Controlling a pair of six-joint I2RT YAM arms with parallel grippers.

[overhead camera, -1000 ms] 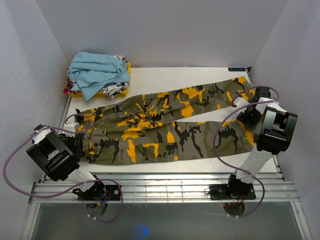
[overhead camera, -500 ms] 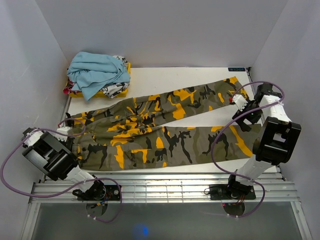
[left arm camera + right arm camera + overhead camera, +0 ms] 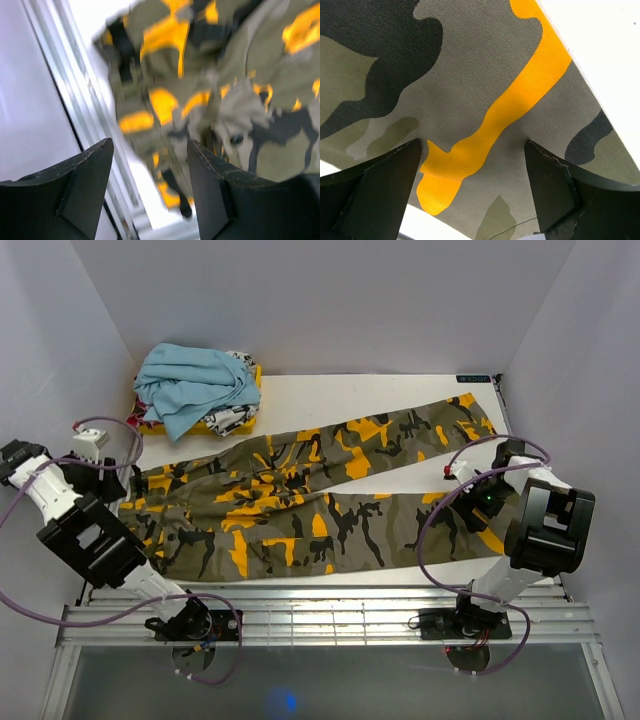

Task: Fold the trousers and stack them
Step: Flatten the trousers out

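The camouflage trousers (image 3: 310, 495) lie spread flat across the white table (image 3: 380, 395), with the waist at the left and both legs running right. My left gripper (image 3: 110, 477) is open and empty, just left of the waist. In the left wrist view the trousers (image 3: 210, 90) are blurred beyond my open left gripper (image 3: 150, 145). My right gripper (image 3: 477, 500) is open over the near leg's cuff end. In the right wrist view my right gripper (image 3: 472, 145) straddles an orange stripe of the trousers (image 3: 485, 100), with nothing between the fingers.
A light blue garment (image 3: 195, 383) is piled on printed garments in a yellow bin at the back left corner. White walls close in the left, back and right. A slatted metal rail (image 3: 320, 612) runs along the near edge.
The trousers were pulled flatter and longer. My left gripper has let go of the waist and swung out to the left. My right gripper has moved from the back corner of the near leg's cuff to a little further in over that leg.
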